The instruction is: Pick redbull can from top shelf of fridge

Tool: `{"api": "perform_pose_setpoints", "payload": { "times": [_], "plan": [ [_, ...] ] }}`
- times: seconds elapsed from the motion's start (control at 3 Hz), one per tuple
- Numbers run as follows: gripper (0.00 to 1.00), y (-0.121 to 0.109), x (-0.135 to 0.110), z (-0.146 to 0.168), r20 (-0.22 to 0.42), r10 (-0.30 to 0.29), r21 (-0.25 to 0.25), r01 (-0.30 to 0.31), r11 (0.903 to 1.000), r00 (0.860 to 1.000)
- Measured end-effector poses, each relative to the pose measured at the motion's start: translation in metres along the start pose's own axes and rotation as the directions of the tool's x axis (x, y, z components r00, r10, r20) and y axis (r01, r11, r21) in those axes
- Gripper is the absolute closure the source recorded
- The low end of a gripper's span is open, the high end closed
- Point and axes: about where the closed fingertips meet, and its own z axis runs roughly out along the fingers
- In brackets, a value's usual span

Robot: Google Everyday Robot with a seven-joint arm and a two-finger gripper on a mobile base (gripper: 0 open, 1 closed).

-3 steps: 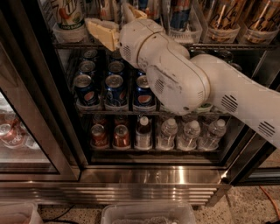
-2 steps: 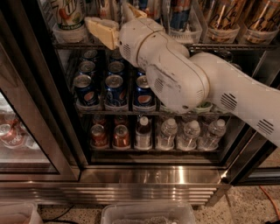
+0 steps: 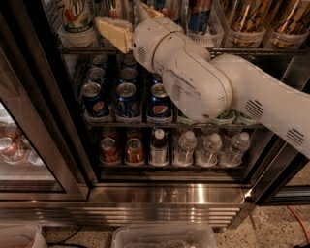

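Gripper [image 3: 118, 14] released at top shelf [image 3: 252, 50]; redbull can [image 3: 198, 17] to its right, likely light, rigid, slick: grasp mid-body.

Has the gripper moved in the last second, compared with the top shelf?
No. The gripper is at the same place on the top shelf, above the left Pepsi cans, as in both earlier pictures.
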Motion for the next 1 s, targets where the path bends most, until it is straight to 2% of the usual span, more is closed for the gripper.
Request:
{"api": "perform_pose_setpoints", "payload": {
  "times": [1.0],
  "plan": [
    [0.31, -0.0038, 0.0005, 0.0037, -0.014, 0.014, 0.003, -0.014, 0.9999, 1.000]
  ]
}}
